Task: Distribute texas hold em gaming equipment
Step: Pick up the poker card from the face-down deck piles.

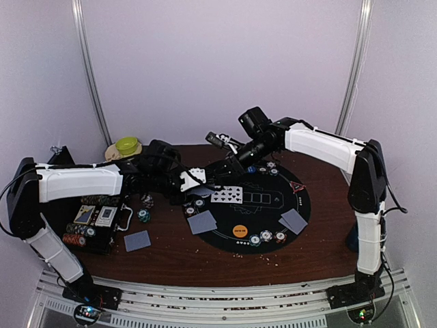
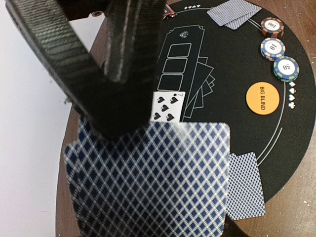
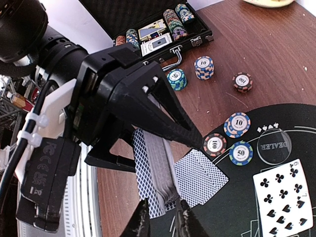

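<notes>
Playing cards with grey-blue diamond backs [image 2: 153, 187]: the deck is held in the left gripper [image 3: 165, 153], over the left edge of the mat.
The left fingers are closed on the deck. The right gripper [image 3: 162, 222] stands narrow, its fingertips [image 3: 140, 222] on both sides of the deck's end, and I cannot tell if it pinches a card. On the black round felt mat [image 1: 270, 217] lie white-faced cards [image 2: 168, 106] face up, face-down pairs [image 2: 244, 185], an orange round "BIG BLIND" disc [image 2: 262, 97] and striped poker chip stacks [image 2: 273, 47]. I judge the dealing about half done: the outlined boxes [image 2: 177, 66] beside the face-up cards are unfilled, and chips sit in the open black case [image 3: 118, 15].
</notes>
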Available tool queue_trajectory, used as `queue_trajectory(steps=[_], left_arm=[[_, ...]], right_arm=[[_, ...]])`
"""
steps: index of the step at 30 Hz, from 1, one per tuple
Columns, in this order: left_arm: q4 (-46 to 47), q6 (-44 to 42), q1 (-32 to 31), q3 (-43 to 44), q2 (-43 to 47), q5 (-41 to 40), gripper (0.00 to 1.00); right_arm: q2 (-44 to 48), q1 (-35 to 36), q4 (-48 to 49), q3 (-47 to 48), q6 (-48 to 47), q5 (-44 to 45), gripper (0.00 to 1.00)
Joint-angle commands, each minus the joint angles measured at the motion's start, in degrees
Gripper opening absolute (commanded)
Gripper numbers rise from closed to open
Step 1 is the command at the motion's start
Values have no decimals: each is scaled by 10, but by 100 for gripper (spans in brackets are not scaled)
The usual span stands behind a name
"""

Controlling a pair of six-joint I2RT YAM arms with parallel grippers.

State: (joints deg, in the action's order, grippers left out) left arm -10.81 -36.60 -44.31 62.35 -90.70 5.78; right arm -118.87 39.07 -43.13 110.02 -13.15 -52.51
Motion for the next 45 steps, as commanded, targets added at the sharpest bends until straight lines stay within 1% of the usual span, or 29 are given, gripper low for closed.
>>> queue_trajectory(steps=[1, 4, 11, 12, 14, 19, 26, 31, 36, 37, 39, 43, 44, 45], left_arm=[[15, -5, 0, 5, -4, 4, 55], [15, -5, 1, 5, -5, 4, 55], [15, -5, 0, 5, -6, 4, 55], [15, -5, 0, 5, -6, 5, 55], [14, -4, 0, 5, -6, 5, 55], [15, -5, 1, 4, -6, 4, 55], [15, -4, 0, 3, -6, 4, 55], [15, -5, 0, 3, -6, 6, 55], [14, -4, 0, 5, -5, 6, 55], [14, -4, 1, 5, -5, 6, 55], [14, -4, 0, 5, -4, 6, 55], [14, -4, 0, 5, -4, 6, 55], [14, -4, 1, 5, -4, 6, 55], [14, -4, 0, 5, -4, 6, 55]], right_arm=[[23, -3, -8, -2, -10, 4, 17], [20, -2, -9, -1, -12, -5, 15], [7, 0, -9, 3, -12, -19, 15], [5, 1, -10, 4, -11, -20, 14], [0, 2, -12, 8, -11, -19, 6], [-4, 1, -12, 12, -11, -19, 0], [5, -13, -14, 7, -16, 9, 0], [23, -41, -20, -11, -35, 5, 0], [24, -48, -24, -15, -41, -5, 0], [20, -47, -28, -13, -43, -10, 3], [13, -44, -37, -10, -51, -18, 17], [5, -28, -44, -6, -58, -21, 40], [5, -23, -43, -5, -57, -20, 48], [5, -19, -40, -4, -54, -21, 52]])
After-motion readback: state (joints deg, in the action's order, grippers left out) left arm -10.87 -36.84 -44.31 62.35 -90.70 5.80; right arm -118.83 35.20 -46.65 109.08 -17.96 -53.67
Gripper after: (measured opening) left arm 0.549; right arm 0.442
